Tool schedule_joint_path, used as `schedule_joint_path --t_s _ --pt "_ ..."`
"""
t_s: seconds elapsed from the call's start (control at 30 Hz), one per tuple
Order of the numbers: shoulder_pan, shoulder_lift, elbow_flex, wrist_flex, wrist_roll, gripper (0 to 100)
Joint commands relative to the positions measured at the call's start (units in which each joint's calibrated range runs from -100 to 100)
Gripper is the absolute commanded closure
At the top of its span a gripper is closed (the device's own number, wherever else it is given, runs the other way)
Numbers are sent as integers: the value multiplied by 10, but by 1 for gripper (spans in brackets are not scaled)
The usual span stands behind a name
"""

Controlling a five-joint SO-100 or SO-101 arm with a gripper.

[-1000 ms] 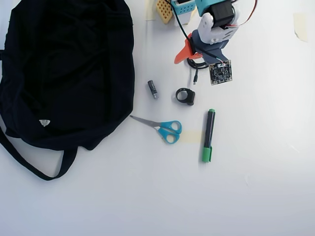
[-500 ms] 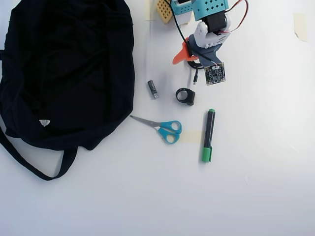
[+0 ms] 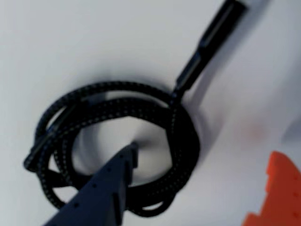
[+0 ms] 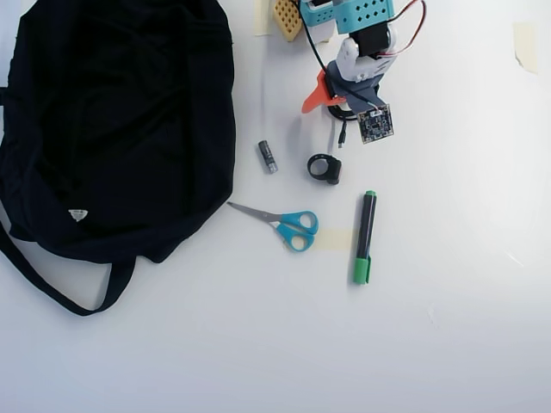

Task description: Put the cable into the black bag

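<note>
The cable [image 3: 181,127] is a black braided coil lying on the white table, and it fills the wrist view, its straight plug tail running to the upper right. My gripper [image 3: 204,153] is open and straddles the coil's right side. The dark blue finger [image 3: 110,183] has its tip inside the coil's ring, and the orange finger [image 3: 277,193] is outside it at the right. From overhead, the gripper [image 4: 331,103] covers most of the coil and only its lower edge and the cable tail [image 4: 342,135] show. The black bag [image 4: 112,120] lies at the left with its strap [image 4: 52,292] trailing below.
Below the gripper lie a black ring clip [image 4: 325,168], a small dark cylinder [image 4: 268,156], blue-handled scissors [image 4: 288,225] and a green marker [image 4: 365,237]. The arm's base [image 4: 344,13] and a yellow block [image 4: 287,17] stand at the top edge.
The gripper has drawn slightly left in the overhead view, settling down over the coil. The other items have not moved.
</note>
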Motion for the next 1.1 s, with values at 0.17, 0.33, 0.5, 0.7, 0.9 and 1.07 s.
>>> schedule_joint_path --t_s 0.17,0.33,0.5,0.7,0.9,1.07 --pt "3 -9 48 -87 -2 65" --pt "3 -8 48 -87 -2 68" --pt "3 -8 47 -87 -2 82" --pt "3 -8 44 -87 -3 95" --pt "4 -8 44 -87 -3 98" --pt "5 -9 36 -86 0 98"
